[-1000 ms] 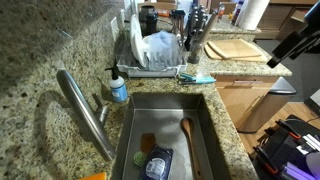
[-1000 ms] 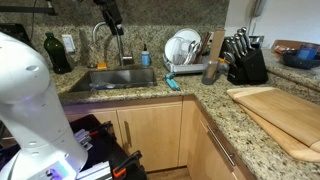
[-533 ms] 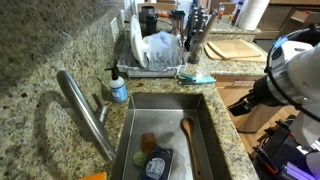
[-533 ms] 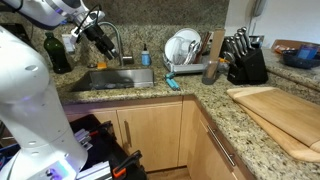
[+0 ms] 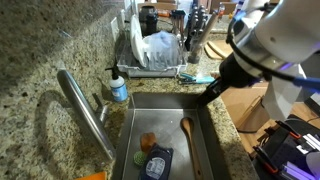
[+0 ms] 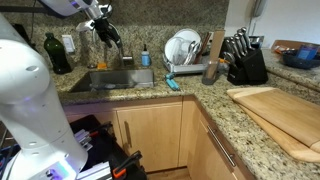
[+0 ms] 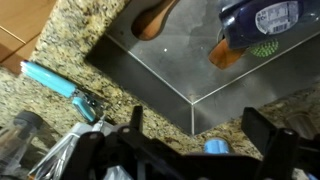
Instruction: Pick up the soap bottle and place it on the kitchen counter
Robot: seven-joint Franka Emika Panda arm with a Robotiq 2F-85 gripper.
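Observation:
The soap bottle (image 5: 118,88), translucent blue with a black pump, stands on the granite kitchen counter (image 5: 40,60) at the sink's back corner, beside the faucet. It also shows in an exterior view (image 6: 145,57). In the wrist view only its blue body (image 7: 216,146) shows at the bottom edge, between my fingers. My gripper (image 7: 200,135) is open and empty. It hangs above the sink, apart from the bottle, in both exterior views (image 5: 210,92) (image 6: 106,30).
The steel sink (image 5: 200,110) holds a dark blue bottle (image 5: 158,162), a wooden spoon (image 5: 187,135) and an orange item (image 5: 147,141). A teal-handled can opener (image 5: 197,77) lies on the sink's rim. A dish rack (image 5: 155,50), faucet (image 5: 85,110), knife block (image 6: 245,60) and cutting board (image 6: 280,115) stand around.
My arm has swung in from the side and now reaches over the sink toward the bottle's end. The bottle has not moved.

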